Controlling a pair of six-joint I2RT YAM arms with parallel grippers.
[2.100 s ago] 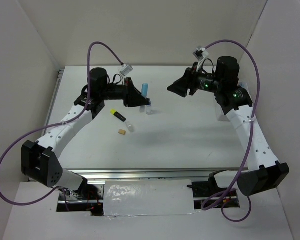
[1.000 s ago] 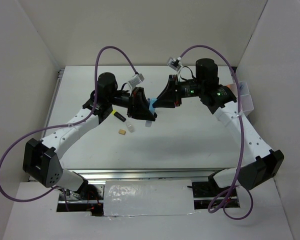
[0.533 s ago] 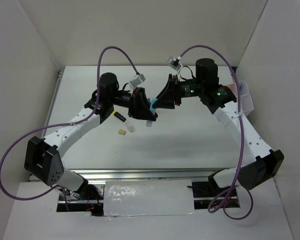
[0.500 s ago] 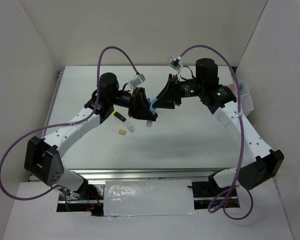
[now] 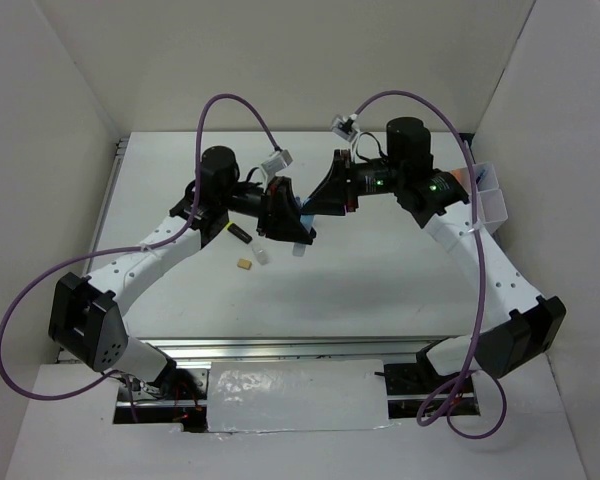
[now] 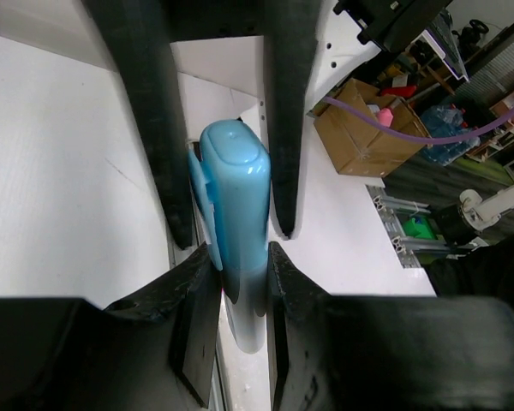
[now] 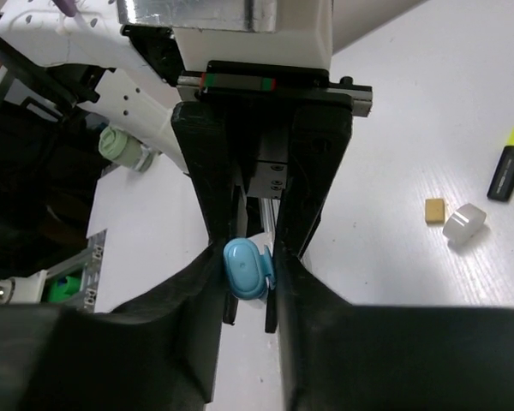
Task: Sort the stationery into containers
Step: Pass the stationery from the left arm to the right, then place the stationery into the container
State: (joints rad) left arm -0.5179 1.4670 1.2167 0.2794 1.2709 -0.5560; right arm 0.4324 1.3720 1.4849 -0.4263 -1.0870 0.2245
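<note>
The light-blue-capped clear tube [image 6: 236, 197] hangs above the table between the two arms. My left gripper [image 6: 240, 257] is shut on its clear body. My right gripper [image 7: 248, 257] faces it from the other side, and its fingers press on both sides of the blue cap [image 7: 246, 270]. In the top view the two grippers meet at the tube [image 5: 305, 210]. On the table lie a yellow highlighter [image 5: 238, 232], a tan eraser [image 5: 244, 265], a small clear piece [image 5: 261, 256] and a tiny bottle [image 5: 298, 248]. The clear containers [image 5: 485, 200] stand at the right edge.
White walls close in the table on the left, back and right. The purple cables [image 5: 230, 105] loop above both arms. The left arm's links [image 5: 150, 250] stretch over the table's left half.
The right arm swung in from the right to meet the left gripper, and its fingers closed round the tube's blue cap. The left gripper lifted the tube and has kept hold.
</note>
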